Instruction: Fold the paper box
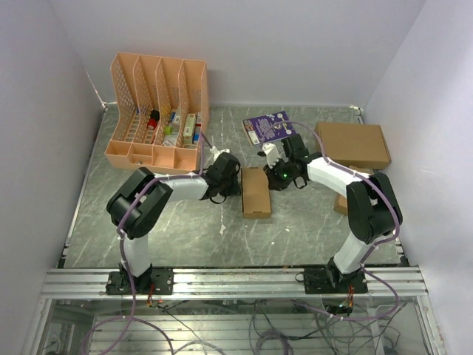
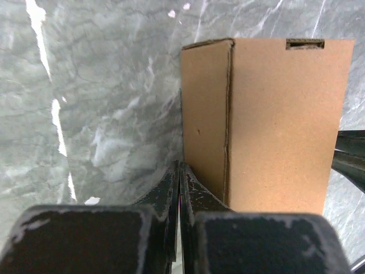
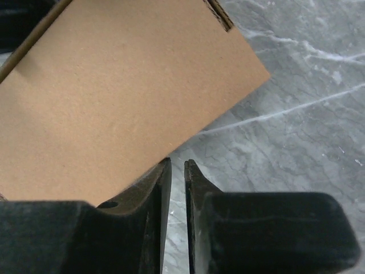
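Note:
The paper box (image 1: pixel 256 192) is a small slim brown carton lying flat on the marbled table, its flaps closed. My left gripper (image 1: pixel 238 185) is shut and empty, its tips against the carton's left side wall. In the left wrist view the gripper (image 2: pixel 180 165) touches the carton (image 2: pixel 279 125) low on that wall, and a slot shows at the carton's far end. My right gripper (image 1: pixel 270 176) sits at the carton's far right corner. In the right wrist view this gripper (image 3: pixel 178 164) shows only a thin slit with nothing in it, its left finger touching the carton (image 3: pixel 114 97).
An orange file rack (image 1: pixel 157 111) with small items stands at the back left. A purple packet (image 1: pixel 268 126) lies behind the carton. A much larger brown box (image 1: pixel 352 144) sits at the back right, and a second small carton (image 1: pixel 341 203) lies under the right arm.

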You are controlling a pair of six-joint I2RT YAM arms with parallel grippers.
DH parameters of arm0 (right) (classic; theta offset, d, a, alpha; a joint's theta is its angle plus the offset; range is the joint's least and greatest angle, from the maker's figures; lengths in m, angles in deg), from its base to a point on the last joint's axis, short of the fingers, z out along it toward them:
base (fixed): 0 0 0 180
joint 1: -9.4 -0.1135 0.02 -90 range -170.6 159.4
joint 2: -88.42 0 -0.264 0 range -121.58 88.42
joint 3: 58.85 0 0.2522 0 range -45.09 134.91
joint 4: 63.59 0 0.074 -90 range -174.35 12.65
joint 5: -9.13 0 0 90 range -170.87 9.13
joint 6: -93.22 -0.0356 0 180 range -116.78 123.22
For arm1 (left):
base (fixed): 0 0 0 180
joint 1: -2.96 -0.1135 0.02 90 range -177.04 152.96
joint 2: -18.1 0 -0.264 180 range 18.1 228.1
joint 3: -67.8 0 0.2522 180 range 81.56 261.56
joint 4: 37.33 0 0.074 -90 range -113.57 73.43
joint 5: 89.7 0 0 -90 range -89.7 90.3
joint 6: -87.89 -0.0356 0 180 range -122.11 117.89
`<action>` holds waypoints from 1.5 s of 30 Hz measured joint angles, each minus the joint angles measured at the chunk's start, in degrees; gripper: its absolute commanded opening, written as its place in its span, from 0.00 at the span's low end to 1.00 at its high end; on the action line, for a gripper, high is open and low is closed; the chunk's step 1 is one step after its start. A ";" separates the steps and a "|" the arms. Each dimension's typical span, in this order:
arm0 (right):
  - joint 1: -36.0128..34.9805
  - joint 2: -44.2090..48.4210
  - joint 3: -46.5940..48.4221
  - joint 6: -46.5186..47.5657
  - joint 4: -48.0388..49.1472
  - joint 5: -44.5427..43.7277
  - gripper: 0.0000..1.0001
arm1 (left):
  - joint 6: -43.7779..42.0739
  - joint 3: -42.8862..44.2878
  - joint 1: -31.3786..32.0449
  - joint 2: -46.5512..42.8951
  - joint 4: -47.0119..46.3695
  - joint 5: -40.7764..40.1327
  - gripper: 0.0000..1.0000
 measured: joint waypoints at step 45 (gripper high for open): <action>3.45 5.09 -7.48 58.60 -20.41 22.21 0.01 | -45.13 -31.15 8.72 -22.97 -22.16 6.91 0.07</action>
